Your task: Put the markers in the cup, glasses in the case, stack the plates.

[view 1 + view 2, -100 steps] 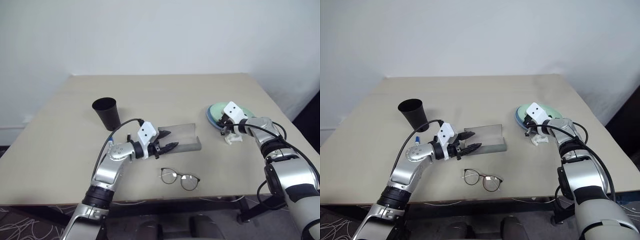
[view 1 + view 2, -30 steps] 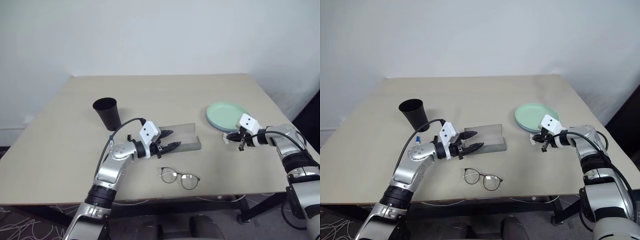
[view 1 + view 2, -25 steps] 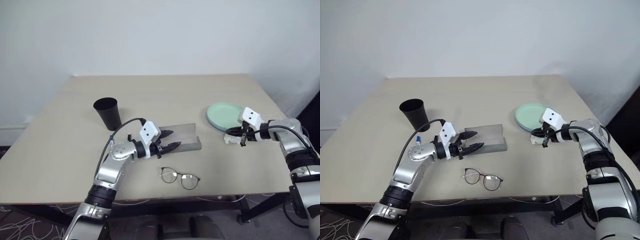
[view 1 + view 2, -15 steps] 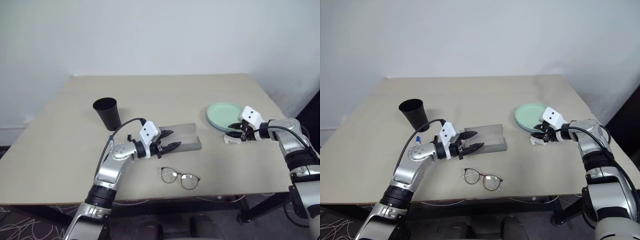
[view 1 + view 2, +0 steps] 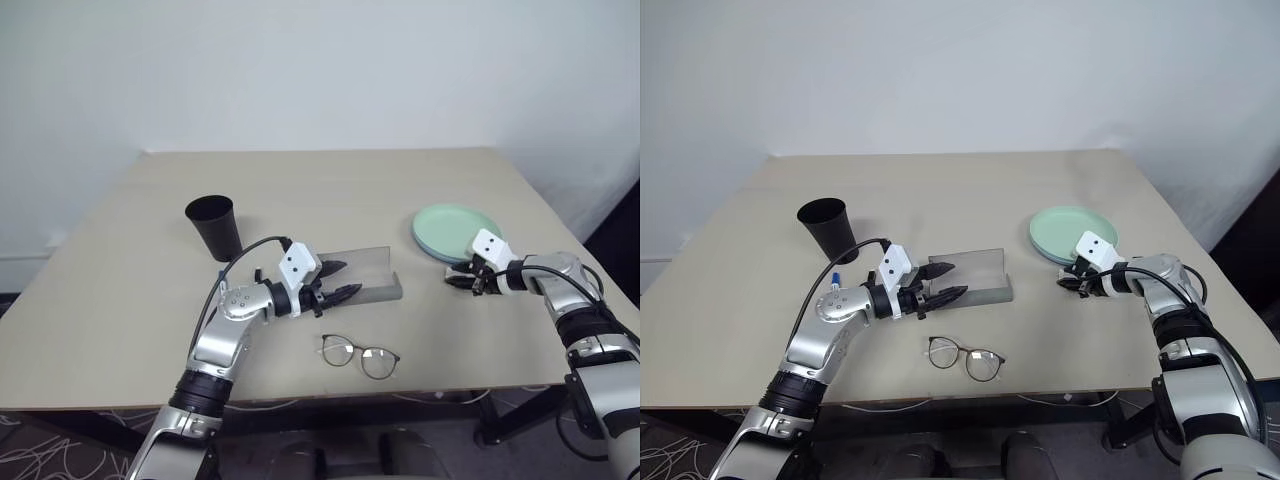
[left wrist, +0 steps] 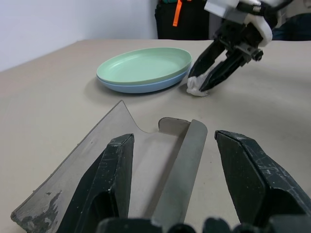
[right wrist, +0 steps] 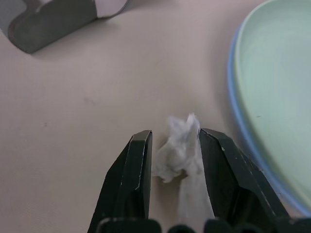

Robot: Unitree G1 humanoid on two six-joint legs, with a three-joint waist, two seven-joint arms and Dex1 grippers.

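My right gripper (image 7: 174, 145) stood part-open, its fingers flanking the white scrap (image 7: 181, 148) beside the stacked plates (image 5: 452, 229). My left gripper (image 5: 337, 280) stood half-open and empty at the open case (image 5: 370, 275).

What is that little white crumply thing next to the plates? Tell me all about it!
It is a small white crumpled scrap, soft and wrinkly like tissue paper. It lies on the tan table, just beside the stacked plates and not on them. The right pincer has one black finger on each side of it, close against its edges, so it sits in the gap between them. Whether it is squeezed yet is hard to tell.
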